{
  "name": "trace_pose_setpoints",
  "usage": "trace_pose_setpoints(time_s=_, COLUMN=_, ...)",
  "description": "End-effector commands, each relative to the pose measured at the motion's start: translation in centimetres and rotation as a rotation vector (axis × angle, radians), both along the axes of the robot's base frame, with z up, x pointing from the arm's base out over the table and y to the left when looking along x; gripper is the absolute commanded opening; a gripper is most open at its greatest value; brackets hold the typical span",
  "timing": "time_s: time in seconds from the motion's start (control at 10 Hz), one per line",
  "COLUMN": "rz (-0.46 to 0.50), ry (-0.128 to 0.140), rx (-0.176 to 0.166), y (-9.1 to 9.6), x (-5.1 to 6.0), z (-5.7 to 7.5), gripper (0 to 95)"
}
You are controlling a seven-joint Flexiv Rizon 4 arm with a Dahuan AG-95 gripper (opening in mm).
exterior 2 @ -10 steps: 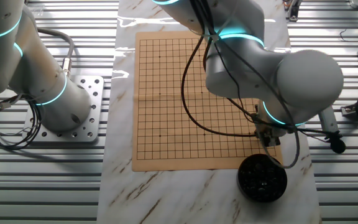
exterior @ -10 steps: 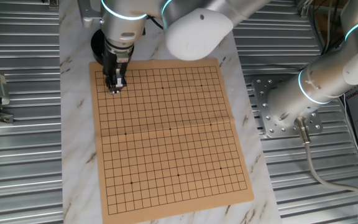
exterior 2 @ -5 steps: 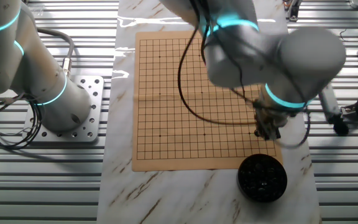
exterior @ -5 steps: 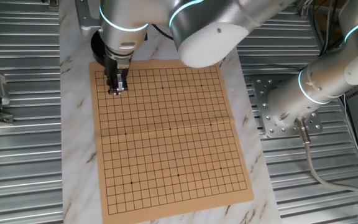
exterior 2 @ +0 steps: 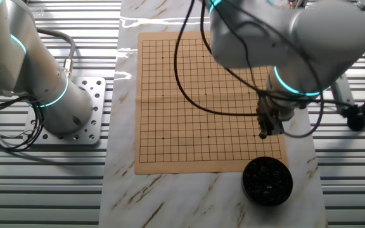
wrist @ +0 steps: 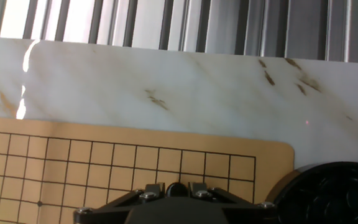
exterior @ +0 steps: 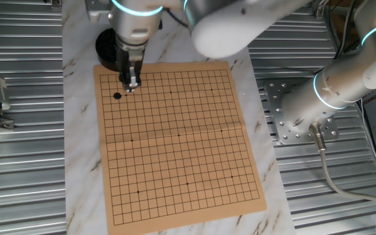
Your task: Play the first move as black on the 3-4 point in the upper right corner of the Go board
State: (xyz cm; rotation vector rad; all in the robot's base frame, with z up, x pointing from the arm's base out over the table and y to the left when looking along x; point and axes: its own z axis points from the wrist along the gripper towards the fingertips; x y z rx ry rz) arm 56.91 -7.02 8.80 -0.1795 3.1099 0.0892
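Observation:
A small glossy black stone point(exterior: 117, 96) lies on the tan Go board point(exterior: 175, 143), on a grid point near the corner beside the black bowl point(exterior: 106, 49). My gripper point(exterior: 131, 85) hangs above the board, apart from the stone, with its fingers slightly spread and nothing between them. In the hand view a black round stone point(wrist: 176, 189) shows on the board point(wrist: 104, 162) in the gap of the gripper point(wrist: 176, 185). In the other fixed view the gripper point(exterior 2: 263, 132) is over the board's near right corner and I cannot tell the stone apart from its tips.
The round black bowl of stones point(exterior 2: 267, 180) stands on the marble slab point(exterior: 77, 130) just off the board's corner; it also shows in the hand view point(wrist: 331, 196). The arm's grey base point(exterior: 318, 98) and ribbed metal table surround the slab.
My gripper was down on the board at the stone's point. It has let the stone go, risen and shifted away. The stone now lies bare on the board.

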Motion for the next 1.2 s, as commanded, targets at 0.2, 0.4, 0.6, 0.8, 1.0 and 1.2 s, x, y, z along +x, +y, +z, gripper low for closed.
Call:
trace_pose_setpoints(time_s=0.2, rz=0.018, ry=-0.016, rx=-0.022, y=0.27, x=-0.3, z=0.19, gripper=19.0)
trace_pose_setpoints(time_s=0.4, rz=0.043, ry=-0.022, rx=-0.035, y=0.67, x=-0.54, z=0.49, gripper=19.0)
trace_pose_setpoints(time_s=0.6, rz=0.055, ry=-0.018, rx=-0.036, y=0.76, x=-0.54, z=0.56, gripper=19.0)
trace_pose_setpoints(time_s=0.8, rz=0.066, ry=-0.015, rx=-0.038, y=0.86, x=-0.66, z=0.63, gripper=19.0)
trace_pose_setpoints(time_s=1.0, rz=0.066, ry=-0.018, rx=-0.034, y=0.93, x=-0.73, z=0.67, gripper=19.0)
trace_pose_setpoints(time_s=1.2, rz=0.067, ry=-0.019, rx=-0.031, y=0.94, x=-0.73, z=0.67, gripper=19.0)
